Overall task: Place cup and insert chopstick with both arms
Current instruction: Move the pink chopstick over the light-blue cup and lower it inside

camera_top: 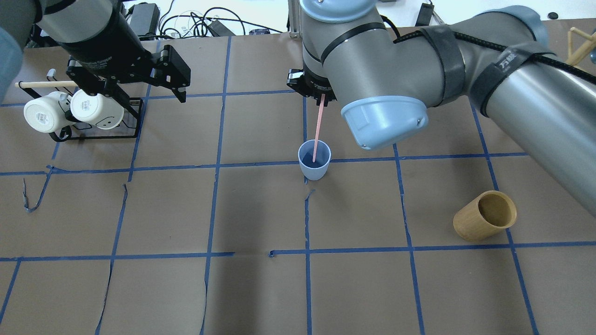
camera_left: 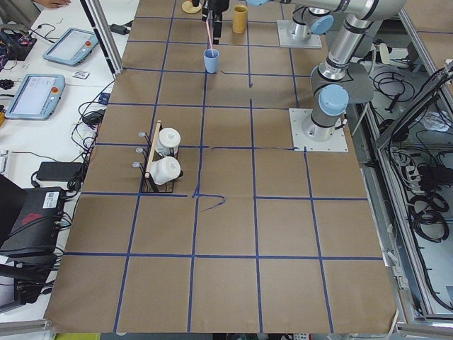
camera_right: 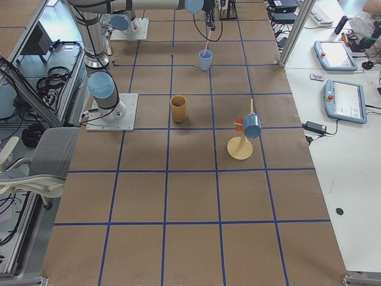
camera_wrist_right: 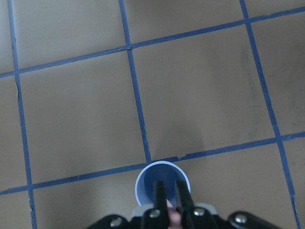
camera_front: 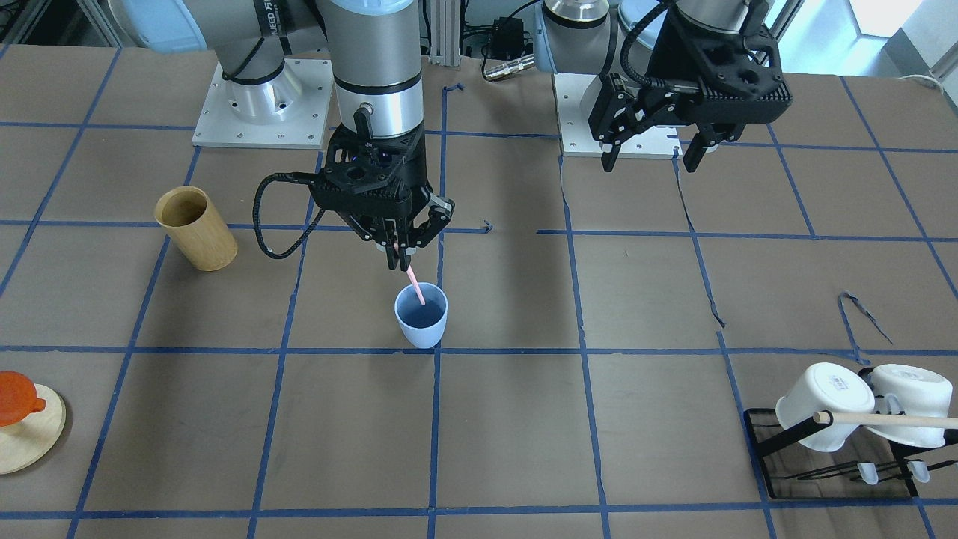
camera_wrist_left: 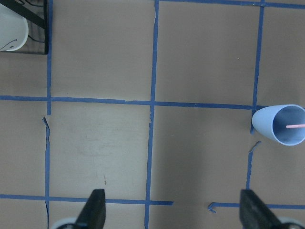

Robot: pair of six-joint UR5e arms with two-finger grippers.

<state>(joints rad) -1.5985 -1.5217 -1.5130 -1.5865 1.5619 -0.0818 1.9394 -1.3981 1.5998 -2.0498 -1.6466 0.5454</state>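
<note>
You had the right gripper (camera_front: 398,254) pinched on a thin pink chopstick (camera_front: 415,288) whose tip sat inside the upright pale-blue cup (camera_front: 423,326), left gripper (camera_front: 650,159) spread wide.

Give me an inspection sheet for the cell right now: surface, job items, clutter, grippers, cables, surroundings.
Surface: table covered in brown paper with a blue tape grid; tape torn in spots.
Job's things: blue cup upright on a grid line; pink chopstick, lower end inside the cup.
Clutter: wooden cup; white mugs on a black rack; wooden stand carrying an orange cup.
Grippers: right gripper shut on the chopstick's top; left gripper open, empty.
Cables: black cable looped beside the right gripper; loose leads beyond the table's edge.
Surroundings: tablets on a side bench; chair.
</note>
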